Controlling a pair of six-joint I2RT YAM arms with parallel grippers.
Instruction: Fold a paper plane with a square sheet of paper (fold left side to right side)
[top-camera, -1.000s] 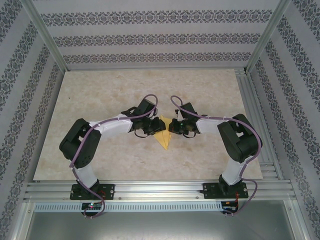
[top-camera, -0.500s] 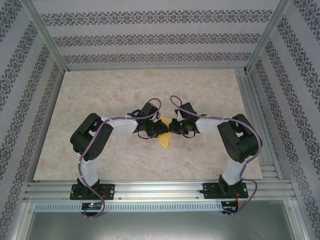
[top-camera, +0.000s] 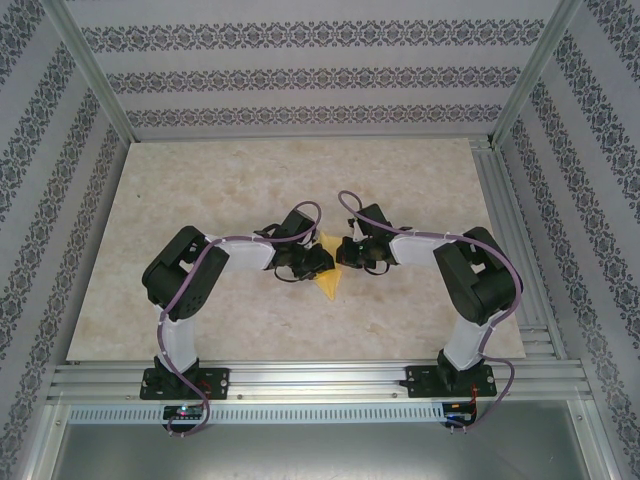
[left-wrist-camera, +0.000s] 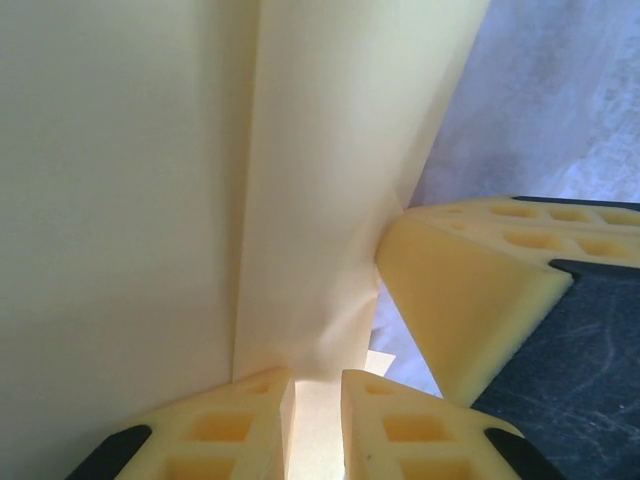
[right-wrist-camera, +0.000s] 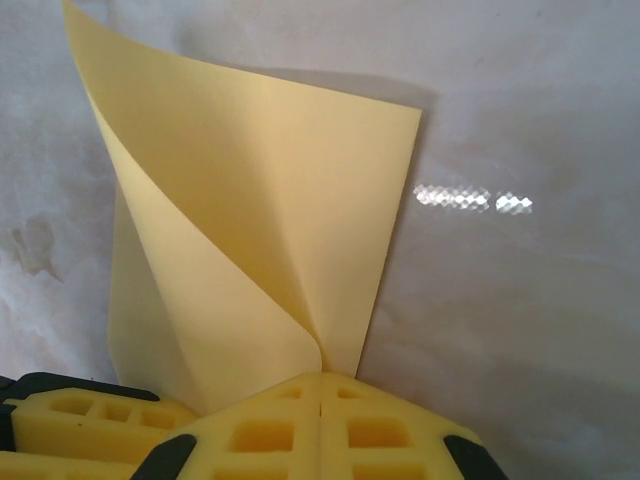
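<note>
We've got the part-folded paper plane (top-camera: 331, 279) in the middle of the table (top-camera: 200, 190). Right fingers (right-wrist-camera: 390, 435) clamp its curled flap; left fingers (left-wrist-camera: 410, 430) straddle a crease, and we can't tell if they're gripping. Flimsy, springy stuff, so we'd pinch the edges gently.

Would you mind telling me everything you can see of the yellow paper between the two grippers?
The paper is thin, plain yellow-orange and unmarked. It lies on the table between both grippers, with a sharp point toward the arm bases. It is partly folded: one flap curls up off the table while the rest lies flat. The right gripper is shut on a corner, where the flap begins. The left gripper has its fingers slightly apart by a straight crease; whether they grip it is unclear.
</note>
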